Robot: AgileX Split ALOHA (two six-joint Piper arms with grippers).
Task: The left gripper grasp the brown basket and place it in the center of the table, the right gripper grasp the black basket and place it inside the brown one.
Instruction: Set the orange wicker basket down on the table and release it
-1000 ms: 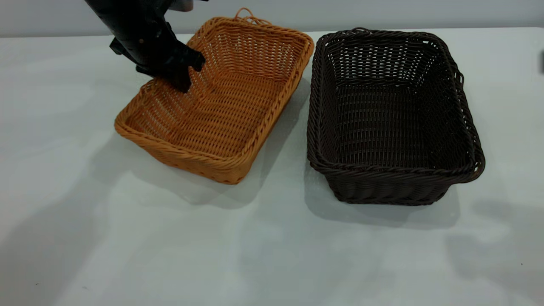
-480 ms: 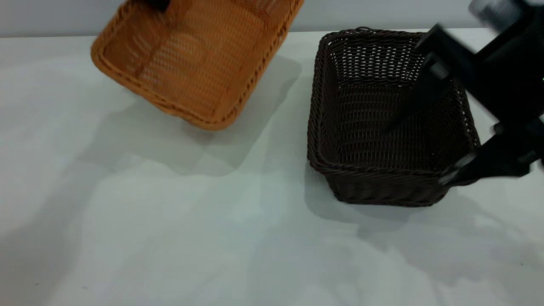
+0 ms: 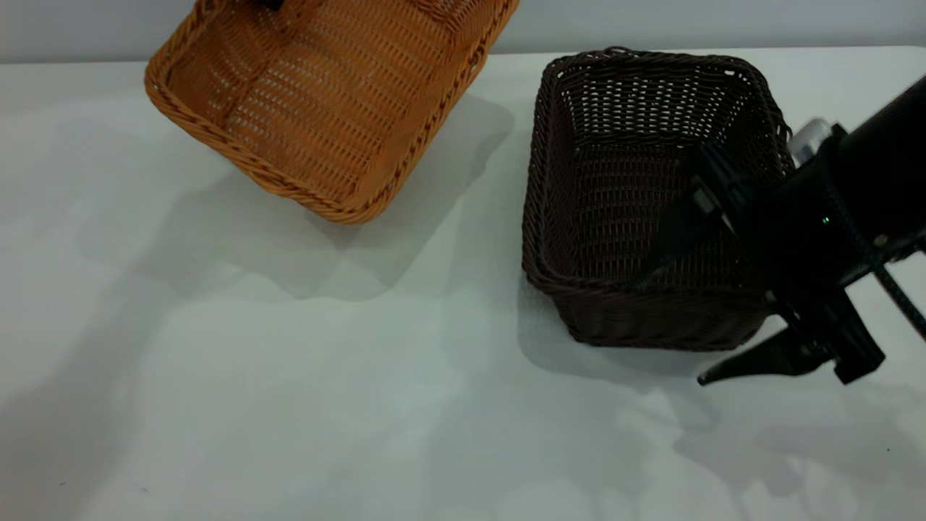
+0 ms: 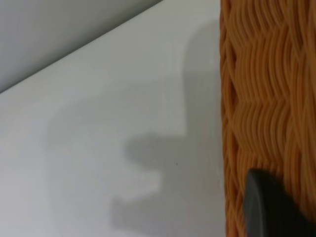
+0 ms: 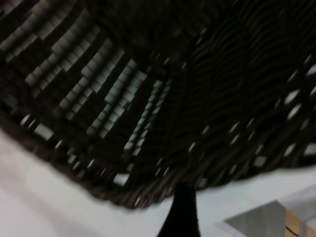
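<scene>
The brown basket [image 3: 325, 108] hangs tilted above the far left of the table [image 3: 289, 398], held by its far rim. My left gripper [image 3: 271, 3] shows only at the picture's top edge and is shut on that rim. In the left wrist view one dark finger [image 4: 276, 207] lies against the orange weave [image 4: 266, 98]. The black basket [image 3: 636, 195] stands on the table at the right. My right gripper [image 3: 671, 333] is open and straddles its near wall by the right corner, one finger inside and one outside. In the right wrist view the dark weave [image 5: 148, 98] fills the picture above one finger [image 5: 182, 212].
The pale table stretches wide in front of both baskets and between them. A grey wall [image 3: 651, 22] runs behind the table's far edge. The right arm's black cable [image 3: 897, 297] trails off to the right.
The brown basket has been lifted off the table and tilted, moving up and to the far left. My right gripper has come in from the right and dropped over the black basket's near wall.
</scene>
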